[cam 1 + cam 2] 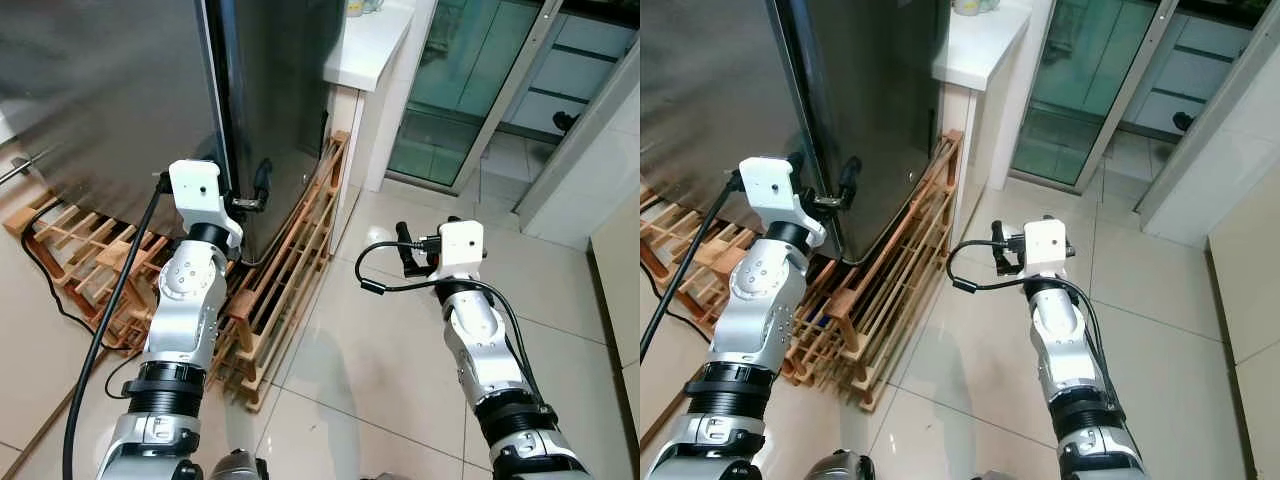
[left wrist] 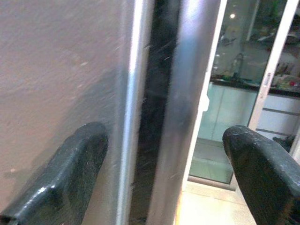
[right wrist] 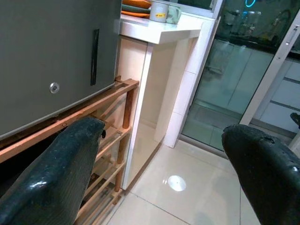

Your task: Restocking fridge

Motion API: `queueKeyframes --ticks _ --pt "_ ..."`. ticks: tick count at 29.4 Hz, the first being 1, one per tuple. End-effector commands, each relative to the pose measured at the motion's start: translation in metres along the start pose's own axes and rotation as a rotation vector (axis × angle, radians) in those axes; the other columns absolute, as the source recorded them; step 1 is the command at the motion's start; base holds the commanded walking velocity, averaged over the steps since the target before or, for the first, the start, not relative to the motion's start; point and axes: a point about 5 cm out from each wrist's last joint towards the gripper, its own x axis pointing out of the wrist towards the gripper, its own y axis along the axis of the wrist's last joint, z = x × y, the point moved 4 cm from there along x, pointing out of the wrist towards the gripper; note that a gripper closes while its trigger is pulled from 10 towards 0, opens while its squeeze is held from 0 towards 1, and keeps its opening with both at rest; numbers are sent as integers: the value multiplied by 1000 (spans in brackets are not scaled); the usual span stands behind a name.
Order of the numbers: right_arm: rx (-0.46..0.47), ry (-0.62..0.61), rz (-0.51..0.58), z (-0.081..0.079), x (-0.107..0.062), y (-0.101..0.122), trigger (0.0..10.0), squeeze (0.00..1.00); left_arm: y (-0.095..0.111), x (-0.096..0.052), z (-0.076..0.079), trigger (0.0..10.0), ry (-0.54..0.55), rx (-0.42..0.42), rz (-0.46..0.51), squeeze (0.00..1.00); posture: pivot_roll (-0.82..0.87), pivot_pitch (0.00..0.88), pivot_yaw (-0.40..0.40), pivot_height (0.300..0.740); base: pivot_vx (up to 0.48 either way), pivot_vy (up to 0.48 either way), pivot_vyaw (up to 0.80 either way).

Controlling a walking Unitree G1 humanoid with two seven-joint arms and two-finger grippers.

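Glossy pale floor tiles (image 1: 400, 350) are reflecting light. A white counter (image 1: 365, 45) is standing beside them, with glass sliding doors (image 1: 450, 90) just beyond the counter.

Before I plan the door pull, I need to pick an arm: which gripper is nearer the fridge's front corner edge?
Left. The left gripper is right at the fridge corner edge, fingers open astride it. The right gripper hangs open over the floor tiles, well off to the right.
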Motion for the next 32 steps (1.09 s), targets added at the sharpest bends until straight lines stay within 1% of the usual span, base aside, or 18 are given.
queueKeyframes --ticks 1,4,9,13,14,15,16,17,18,20,22,26,27,28,29,30,31,32 --pt "5 -28 10 7 -2 1 10000 0 8 4 9 10000 -43 -1 18 0 -37 0 -33 740 0 0 0" --pt "9 -31 3 7 -4 -1 10000 0 8 4 12 10000 -61 10 18 0 -38 0 -30 740 0 0 0" --pt "13 -27 -3 5 -4 -2 10000 0 0 7 18 10000 -69 -1 -11 0 -32 0 -33 740 0 0 0" --pt "12 -16 -15 2 -2 -5 10000 0 -20 26 29 10000 -20 56 -99 0 -31 0 -41 740 0 0 0" --pt "12 -16 -15 2 -2 -5 10000 0 -20 26 29 10000 -20 56 -99 0 -31 0 -41 740 0 0 0" --pt "12 -15 -16 2 -2 -5 10000 0 -23 30 28 10000 1 60 -114 0 -31 0 -41 740 0 0 0" --pt "12 -13 -15 1 -1 -4 10000 0 -25 37 25 10000 55 68 -138 0 -38 0 -38 740 0 0 0" --pt "12 -13 -15 1 -1 -4 10000 0 -25 37 25 10000 55 68 -138 0 -38 0 -38 740 0 0 0" --pt "13 -12 -13 1 -1 -3 10000 0 -23 43 26 10000 76 47 -143 0 -42 0 -38 740 0 0 0" --pt "13 -12 -13 1 -1 -3 10000 0 -21 46 30 10000 64 32 -142 0 -46 0 -34 740 0 0 0" --pt "12 -11 -13 1 -2 -4 10000 0 -14 50 41 10000 -2 13 -107 0 -52 0 -34 740 0 0 0" --pt "24 64 -50 -3 -11 -12 10000 0 9 59 83 10000 -253 -85 -10 0 -59 0 -34 740 0 0 0" --pt "24 64 -50 -3 -11 -12 10000 0 9 59 83 10000 -253 -85 -10 0 -59 0 -34 740 0 0 0" --pt "20 89 -67 -4 -15 -17 10000 0 13 60 94 10000 -311 -107 1 0 -59 0 -34 740 0 0 0" --pt "17 106 -81 -5 -19 -21 10000 0 16 60 106 10000 -373 -132 9 0 -61 0 -34 740 0 0 0" --pt "17 112 -106 -3 -25 -28 10000 0 20 59 128 10000 -465 -195 6 0 -65 0 -35 740 0 0 0" --pt "19 108 -140 0 -32 -37 10000 0 30 52 172 10000 -632 -289 5 0 -65 0 -38 740 0 0 0" --pt "19 108 -140 0 -32 -37 10000 0 30 52 172 10000 -632 -289 5 0 -65 0 -38 740 0 0 0"
